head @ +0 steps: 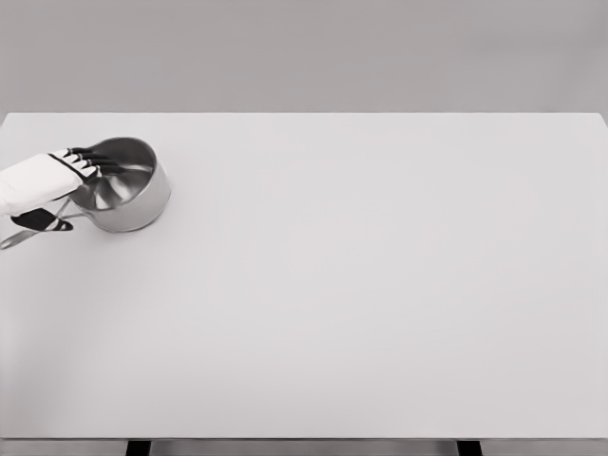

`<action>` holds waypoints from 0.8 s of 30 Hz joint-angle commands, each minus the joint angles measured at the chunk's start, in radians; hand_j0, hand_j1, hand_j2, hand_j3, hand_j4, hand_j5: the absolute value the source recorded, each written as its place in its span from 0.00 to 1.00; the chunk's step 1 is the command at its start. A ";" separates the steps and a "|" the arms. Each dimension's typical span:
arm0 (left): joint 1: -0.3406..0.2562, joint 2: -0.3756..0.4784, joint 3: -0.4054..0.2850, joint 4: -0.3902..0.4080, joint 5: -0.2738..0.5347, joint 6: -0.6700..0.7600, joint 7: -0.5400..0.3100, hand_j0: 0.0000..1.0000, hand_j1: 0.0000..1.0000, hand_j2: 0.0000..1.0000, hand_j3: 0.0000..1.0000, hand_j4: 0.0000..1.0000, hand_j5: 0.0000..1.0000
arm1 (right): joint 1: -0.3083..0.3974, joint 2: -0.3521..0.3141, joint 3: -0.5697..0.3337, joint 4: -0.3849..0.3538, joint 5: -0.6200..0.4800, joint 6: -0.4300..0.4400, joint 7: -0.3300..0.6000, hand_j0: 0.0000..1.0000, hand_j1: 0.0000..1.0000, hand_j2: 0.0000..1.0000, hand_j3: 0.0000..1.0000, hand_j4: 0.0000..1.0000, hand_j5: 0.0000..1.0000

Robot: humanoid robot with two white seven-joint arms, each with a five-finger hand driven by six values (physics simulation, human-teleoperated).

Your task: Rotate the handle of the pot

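Pot point(128, 190) sits upright on the table point(380, 285), directly under and just beyond the fingertips of the left hand point(43, 180). Steel, round, mouth up; nothing visible inside but reflections. Handle point(28, 234) runs from the pot's near-left side out to the picture's left edge, long axis slanting slightly toward the robot, passing below the palm and thumb. Fingers point(90, 161) lie roughly straight and close together, tips reaching over the left rim into the mouth. Thumb sits below, near the handle; contact unclear. No clamp on anything evident.
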 commanded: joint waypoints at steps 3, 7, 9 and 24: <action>0.000 0.009 0.010 0.061 -0.002 0.001 0.001 1.00 1.00 1.00 1.00 1.00 1.00 | 0.000 0.000 0.000 0.000 0.000 0.000 0.000 1.00 1.00 1.00 1.00 1.00 1.00; -0.018 0.011 0.010 0.092 -0.010 0.001 0.001 1.00 1.00 1.00 1.00 1.00 1.00 | 0.000 0.000 0.000 0.000 0.000 0.000 0.000 1.00 1.00 1.00 1.00 1.00 1.00; -0.031 0.009 0.014 0.121 -0.018 0.001 0.001 1.00 1.00 1.00 1.00 1.00 1.00 | 0.000 0.000 -0.001 0.000 0.000 0.000 0.000 1.00 1.00 1.00 1.00 1.00 1.00; -0.110 -0.049 0.021 0.212 -0.088 0.001 0.001 1.00 1.00 1.00 1.00 1.00 1.00 | 0.000 0.000 0.000 0.000 0.000 0.000 0.000 1.00 1.00 1.00 1.00 1.00 1.00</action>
